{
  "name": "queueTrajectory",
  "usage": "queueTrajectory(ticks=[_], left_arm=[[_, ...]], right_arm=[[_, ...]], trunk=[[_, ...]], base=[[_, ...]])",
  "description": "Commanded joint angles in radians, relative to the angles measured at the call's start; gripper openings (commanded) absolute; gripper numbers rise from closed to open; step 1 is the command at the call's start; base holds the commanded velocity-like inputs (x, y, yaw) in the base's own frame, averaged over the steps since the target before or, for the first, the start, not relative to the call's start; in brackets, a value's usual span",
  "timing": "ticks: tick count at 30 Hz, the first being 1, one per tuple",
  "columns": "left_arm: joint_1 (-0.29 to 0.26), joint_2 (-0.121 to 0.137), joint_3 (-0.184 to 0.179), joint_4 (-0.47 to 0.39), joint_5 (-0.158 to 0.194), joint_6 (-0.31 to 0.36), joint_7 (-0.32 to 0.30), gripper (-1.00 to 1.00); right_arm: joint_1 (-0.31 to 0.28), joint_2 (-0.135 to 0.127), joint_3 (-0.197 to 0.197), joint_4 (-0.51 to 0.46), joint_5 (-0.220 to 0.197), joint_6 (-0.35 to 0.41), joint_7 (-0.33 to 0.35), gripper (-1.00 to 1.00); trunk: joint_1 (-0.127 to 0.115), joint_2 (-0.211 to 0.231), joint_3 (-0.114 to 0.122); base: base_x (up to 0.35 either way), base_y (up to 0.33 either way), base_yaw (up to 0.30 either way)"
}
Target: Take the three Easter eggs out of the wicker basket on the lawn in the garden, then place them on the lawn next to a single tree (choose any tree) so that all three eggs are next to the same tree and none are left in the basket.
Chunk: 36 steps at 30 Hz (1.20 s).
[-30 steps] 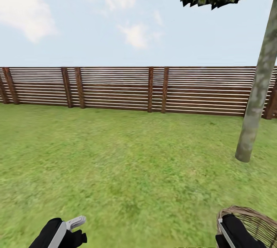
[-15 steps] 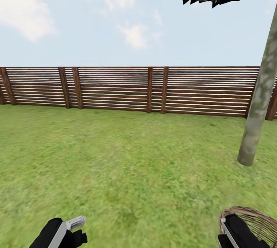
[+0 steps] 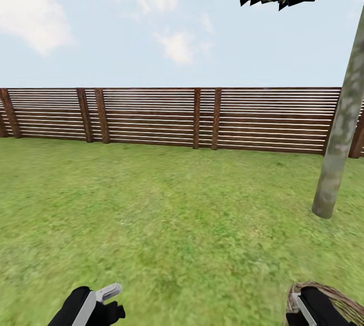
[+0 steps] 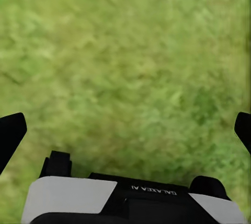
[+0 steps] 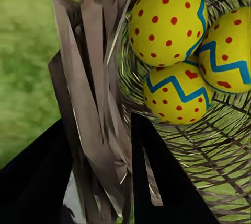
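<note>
The right gripper (image 5: 99,182) stays clamped on the wicker basket (image 5: 99,104) rim, three Easter eggs (image 5: 167,23) inside. The basket has sunk toward the frame's lower right; the tree (image 3: 336,164) is near. Left gripper (image 4: 125,130) spread wide, empty.

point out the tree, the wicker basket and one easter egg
tree (image 3: 337,149), head view, on its pale trunk
wicker basket (image 5: 94,78), right wrist view, on its braided rim
Easter egg (image 5: 164,23), right wrist view, on its dotted shell
</note>
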Motion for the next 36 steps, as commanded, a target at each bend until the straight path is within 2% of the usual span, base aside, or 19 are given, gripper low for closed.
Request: queueTrajectory(ticks=[1, 13, 31, 34, 36], left_arm=[[-0.001, 0.000, 0.001, -0.001, 0.012, 0.004, 0.009, 1.00], [-0.001, -0.004, 0.000, 0.002, 0.012, 0.004, 0.009, 1.00], [0.000, -0.006, -0.005, 0.002, 0.012, 0.004, 0.009, 1.00], [-0.001, -0.006, -0.005, 0.003, 0.011, 0.004, 0.009, 1.00], [-0.001, -0.006, -0.005, 0.003, 0.011, 0.004, 0.009, 1.00]], right_arm=[[-0.001, -0.001, 0.000, -0.001, 0.132, 0.004, -0.003, -1.00], [-0.001, -0.004, -0.003, -0.004, 0.130, 0.004, -0.002, -1.00], [-0.001, -0.013, -0.021, -0.010, 0.130, 0.004, -0.003, -1.00], [-0.001, -0.013, -0.065, -0.010, 0.132, 0.005, -0.004, -1.00], [-0.001, -0.013, -0.071, -0.010, 0.132, 0.006, -0.004, -1.00]], trunk=[[0.000, -0.001, -0.001], [0.000, -0.001, -0.001], [0.000, -0.001, 0.000], [0.000, -0.001, 0.001], [0.000, -0.001, 0.003]], base=[[0.246, 0.000, 0.000], [0.342, 0.000, -0.001], [0.345, 0.000, -0.085], [0.345, 0.000, -0.280], [0.345, 0.000, -0.223]])
